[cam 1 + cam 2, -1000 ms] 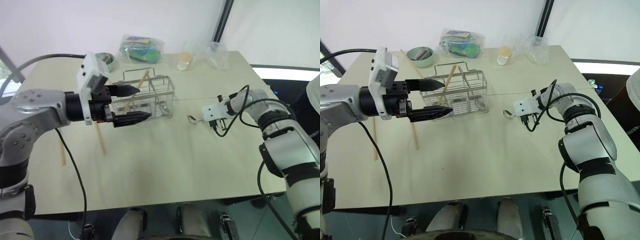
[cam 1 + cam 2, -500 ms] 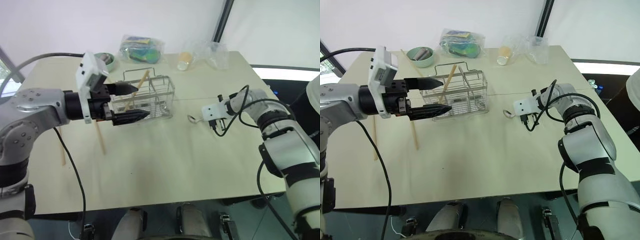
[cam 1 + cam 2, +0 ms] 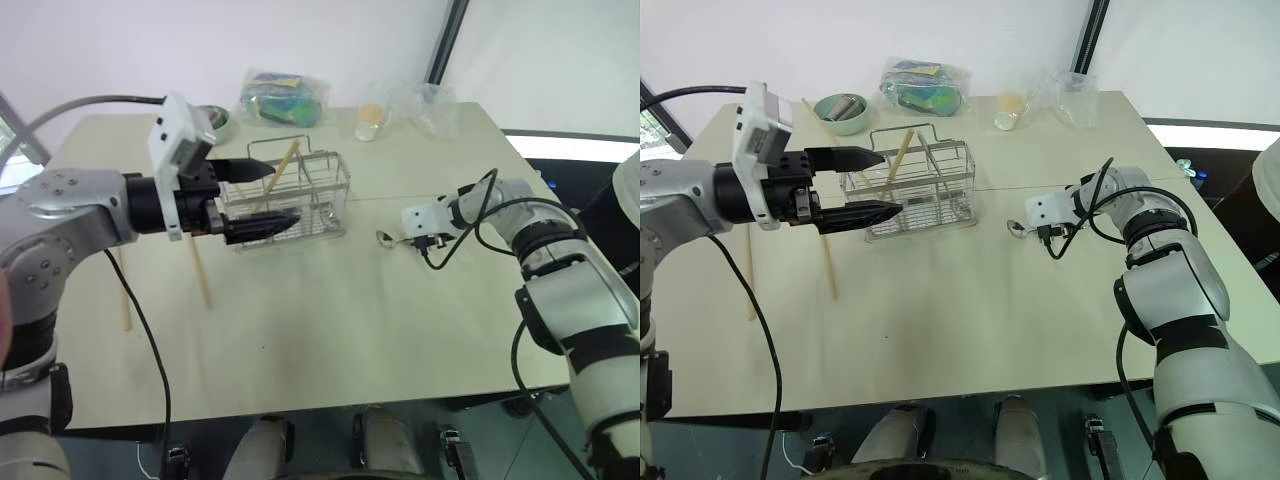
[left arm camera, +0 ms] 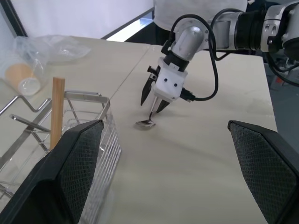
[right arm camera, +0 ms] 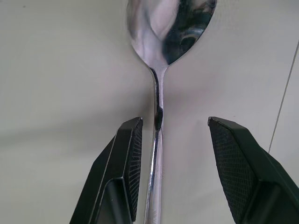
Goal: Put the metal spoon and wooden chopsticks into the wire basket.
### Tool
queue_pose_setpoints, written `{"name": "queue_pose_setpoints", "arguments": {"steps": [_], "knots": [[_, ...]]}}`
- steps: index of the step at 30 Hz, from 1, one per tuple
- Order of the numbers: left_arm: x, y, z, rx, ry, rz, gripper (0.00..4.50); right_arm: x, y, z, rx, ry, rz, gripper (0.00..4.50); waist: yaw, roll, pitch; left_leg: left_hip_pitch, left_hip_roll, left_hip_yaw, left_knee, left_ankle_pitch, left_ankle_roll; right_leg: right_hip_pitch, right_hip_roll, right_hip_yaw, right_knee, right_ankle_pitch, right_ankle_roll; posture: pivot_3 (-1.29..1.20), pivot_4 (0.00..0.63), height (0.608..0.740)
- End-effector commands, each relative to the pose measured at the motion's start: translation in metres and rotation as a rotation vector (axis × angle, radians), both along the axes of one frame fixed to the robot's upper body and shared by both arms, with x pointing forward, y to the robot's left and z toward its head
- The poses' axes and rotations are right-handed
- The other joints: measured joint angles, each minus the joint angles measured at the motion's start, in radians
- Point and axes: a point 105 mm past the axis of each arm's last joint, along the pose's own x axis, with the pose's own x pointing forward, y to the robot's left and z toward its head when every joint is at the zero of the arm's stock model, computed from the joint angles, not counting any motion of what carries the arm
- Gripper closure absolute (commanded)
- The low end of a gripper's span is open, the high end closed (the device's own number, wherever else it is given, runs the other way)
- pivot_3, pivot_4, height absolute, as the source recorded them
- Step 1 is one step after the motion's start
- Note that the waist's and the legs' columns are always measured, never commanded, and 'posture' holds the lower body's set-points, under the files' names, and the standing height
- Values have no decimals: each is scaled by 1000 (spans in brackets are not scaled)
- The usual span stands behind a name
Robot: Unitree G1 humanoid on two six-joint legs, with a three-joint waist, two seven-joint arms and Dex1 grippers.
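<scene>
While lying flat on the table (image 3: 330, 330) right of the wire basket (image 3: 290, 200), metal spoon (image 5: 161, 56) sits between parted right end effector (image 5: 175, 163) fingers, ungripped. Left end effector (image 3: 262, 198) wide open, empty, before basket. One wooden chopstick (image 3: 280, 175) leaning inside; two more (image 3: 200, 275) on table.

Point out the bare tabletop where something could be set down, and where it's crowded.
Bare: the wide near half of the table, and the strip between wire basket and metal spoon. Crowded: the far edge with green bowl and plastic bags; two wooden chopsticks lie left.
</scene>
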Motion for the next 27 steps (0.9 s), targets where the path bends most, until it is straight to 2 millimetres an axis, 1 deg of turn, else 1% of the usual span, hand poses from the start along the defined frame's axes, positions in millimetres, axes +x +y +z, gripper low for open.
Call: {"name": "queue_pose_setpoints", "arguments": {"steps": [1,2,3,4,5,7,14,17,19,22,24,26,27], "knots": [[0,2,15,-17,-70,9,0,3,1,6,40,-27,-18,2244,0,0,0,0,0,0,0,0,0,0,0,0,0,0,0,0,150,643],[-1,3,15,-17,-71,10,0,4,1,6,46,-27,-23,2244,0,0,0,0,0,0,0,0,0,0,0,0,0,0,0,0,150,643],[-1,3,15,-17,-72,11,0,3,1,6,52,-25,-27,2744,0,0,0,0,0,0,0,0,0,0,0,0,0,0,0,0,150,643],[-1,3,16,-17,-72,13,0,3,2,5,57,-21,-29,2974,0,0,0,0,0,0,0,0,0,0,0,0,0,0,0,0,150,643],[-1,4,16,-17,-72,14,0,3,2,5,60,-18,-30,3410,0,0,0,0,0,0,0,0,0,0,0,0,0,0,0,0,150,643],[-1,4,16,-17,-74,17,0,3,2,4,60,-14,-31,4461,0,0,0,0,0,0,0,0,0,0,0,0,0,0,0,0,150,643],[2,6,18,-24,-81,27,0,4,3,4,80,-26,-41,4461,0,-1,0,0,0,0,1,0,0,0,0,1,0,0,0,0,150,643],[3,6,17,-25,-82,29,0,5,4,9,93,-43,-26,4461,0,-1,0,0,0,0,1,0,0,0,0,1,0,0,0,0,150,643],[3,6,17,-31,-88,33,0,4,8,16,130,-51,3,4461,0,-1,0,0,0,0,1,0,0,0,0,1,0,0,0,0,150,643],[5,9,18,-48,-96,47,0,-5,24,35,273,-22,106,4461,-1,0,0,0,0,1,1,0,0,0,0,1,0,0,0,0,150,643],[6,12,18,-53,-98,57,0,-13,36,52,408,11,179,4461,-2,-1,0,0,0,1,1,0,0,0,0,1,0,0,0,0,150,643],[6,15,17,-55,-100,67,0,-23,44,71,545,45,252,4461,-2,-1,0,0,0,1,1,0,0,0,0,1,0,0,0,0,150,643],[5,18,17,-55,-101,74,0,-30,50,87,637,61,287,4461,-1,-1,0,0,0,0,1,0,0,0,0,1,0,0,0,0,150,643]]}}
